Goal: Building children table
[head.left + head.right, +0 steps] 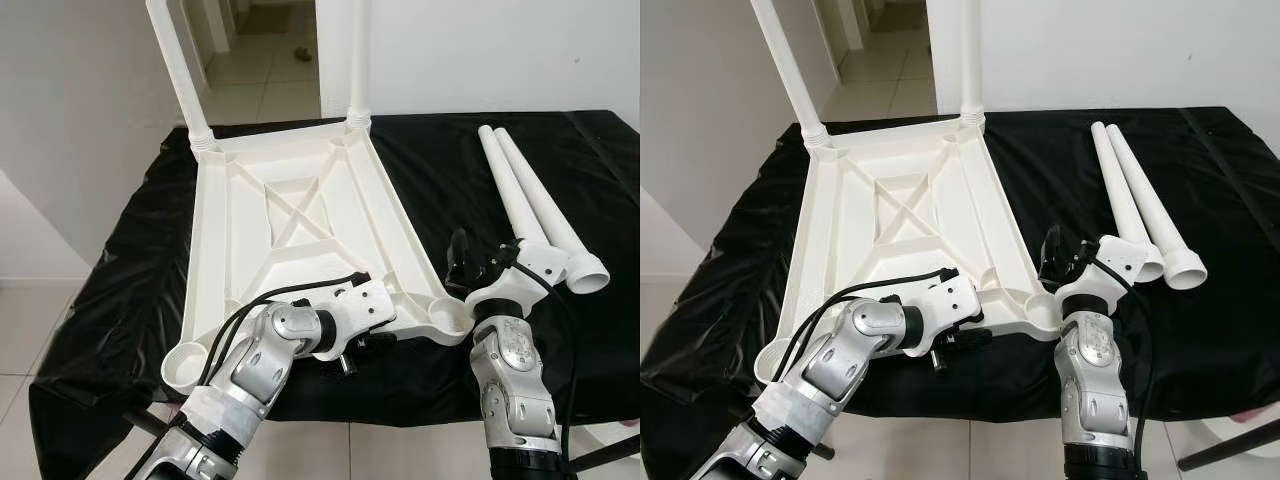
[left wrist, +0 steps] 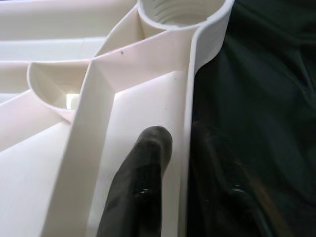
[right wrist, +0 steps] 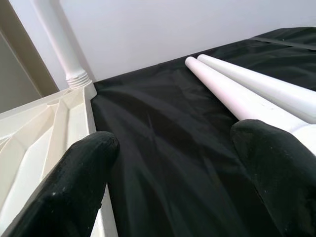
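- Left eye view: upturned white tabletop (image 1: 300, 215) lies on the black-draped table (image 1: 120, 270), two legs screwed in at far corners.
- Left gripper (image 2: 168, 163) pinches the tabletop's near rim.
- Right gripper (image 3: 173, 163), spread and empty, sits between the tabletop and the loose legs (image 1: 530, 205) on the right.
- Legs look light, stiff and slippery; grasp mid-shaft.

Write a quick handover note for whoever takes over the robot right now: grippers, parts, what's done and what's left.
Left gripper: jaws straddling the near right rim of the upturned tabletop, one finger inside, one outside.
Right gripper: open, holding nothing, over the black cloth between the tabletop and the loose legs.
Done: two legs screwed in at the far corners.
Left: two loose legs lie on the cloth to the right; both near sockets are unfilled.
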